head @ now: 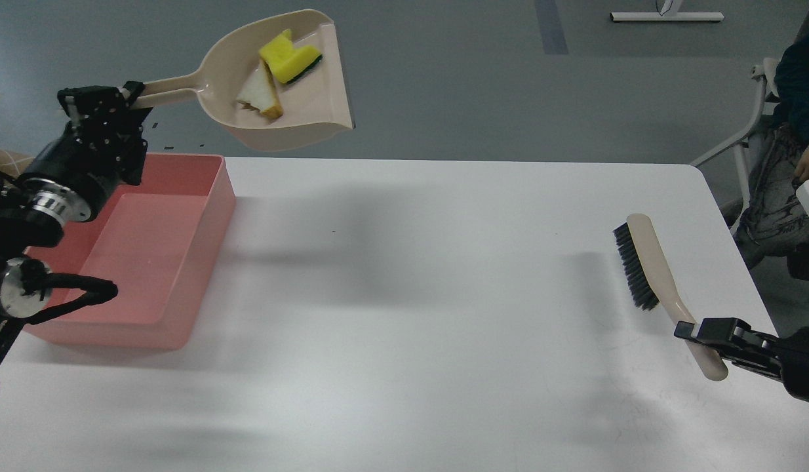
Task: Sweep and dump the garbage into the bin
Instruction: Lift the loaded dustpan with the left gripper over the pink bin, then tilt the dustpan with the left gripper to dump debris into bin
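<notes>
My left gripper (pixel 119 98) is shut on the handle of the beige dustpan (pixel 313 111) and holds it high in the air, past the far right corner of the pink bin (pixel 208 216). In the pan lie the yellow sponge (pixel 288 54) and the whitish-tan scrap (pixel 260 97). The bin stands at the table's left and looks empty. My right gripper (pixel 696 331) is shut on the handle of the beige brush (pixel 647 262), whose black bristles rest low over the table at the right.
The white table (pixel 431 314) spreads between bin and brush. A person sits on a chair (pixel 758 124) past the table's right edge. A checked cloth (pixel 4 164) shows at the far left.
</notes>
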`<state>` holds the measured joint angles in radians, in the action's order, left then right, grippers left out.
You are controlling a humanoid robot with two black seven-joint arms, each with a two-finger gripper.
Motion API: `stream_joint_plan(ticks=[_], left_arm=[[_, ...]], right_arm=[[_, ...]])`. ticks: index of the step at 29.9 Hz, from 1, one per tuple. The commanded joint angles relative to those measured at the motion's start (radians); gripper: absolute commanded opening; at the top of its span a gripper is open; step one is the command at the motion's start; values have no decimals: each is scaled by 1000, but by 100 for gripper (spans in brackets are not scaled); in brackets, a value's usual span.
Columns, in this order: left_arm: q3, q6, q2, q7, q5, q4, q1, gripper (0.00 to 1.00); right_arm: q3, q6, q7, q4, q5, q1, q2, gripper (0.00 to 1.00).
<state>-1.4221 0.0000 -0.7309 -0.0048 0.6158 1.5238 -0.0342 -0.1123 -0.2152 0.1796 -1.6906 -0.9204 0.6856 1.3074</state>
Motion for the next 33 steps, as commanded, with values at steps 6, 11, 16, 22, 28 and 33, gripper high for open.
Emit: stream_joint_plan(ticks=[6,11,16,22,28,33], left_arm=[[-325,-230,-8,-15,10,-94,310,0],[-402,-314,-24,-55,76,-257,341,0],[-405,-319,-82,-179,281,-312,341,0],[-414,-310,-157,-204,343,-301,330,0],[-416,-304,-263,-276,450,-294,323,0],[-414,-276,-314,-337,568,-268,323,0]], right_arm=[[0,0,0,0,0,0,-10,0],[0,0,0,2,0,0,-17,0],[0,0,0,2,0,-1,-30,0],[0,3,0,2,0,-5,-36,0],[2,7,0,2,0,-8,-37,0],[0,10,0,2,0,-8,-46,0]])
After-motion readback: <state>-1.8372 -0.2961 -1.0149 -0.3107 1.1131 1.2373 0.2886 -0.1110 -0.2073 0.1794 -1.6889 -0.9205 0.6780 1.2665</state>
